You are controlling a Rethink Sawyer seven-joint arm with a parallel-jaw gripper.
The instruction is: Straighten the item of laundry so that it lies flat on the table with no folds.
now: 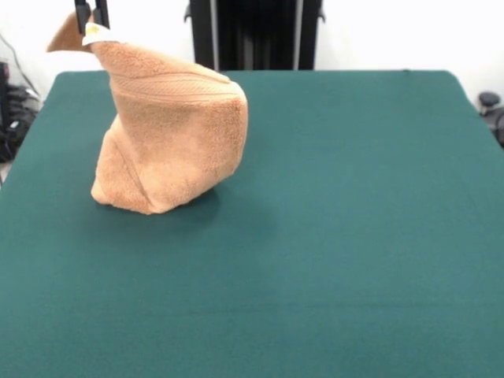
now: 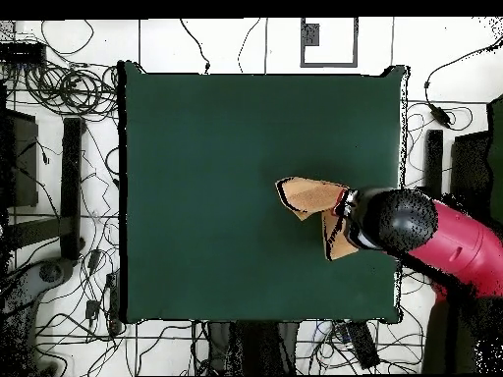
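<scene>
The orange-tan terry towel [image 1: 169, 130] hangs in folds from one corner, its lower end bunched on the dark green table [image 1: 339, 236] at the left. A woven border band and a small white tag [image 1: 98, 33] show near the top. My gripper [image 1: 91, 22] is at the top left edge of the front view, shut on the towel's raised corner next to the tag. In the overhead view the towel [image 2: 307, 194] shows partly, beside the red and black arm [image 2: 432, 231], which hides the gripper and the rest of the towel.
The robot's black pedestal [image 1: 256, 35] stands at the table's far edge. Cables and equipment [image 2: 59, 177] lie on the floor around the table. The table's right edge [image 2: 401, 196] lies under the arm.
</scene>
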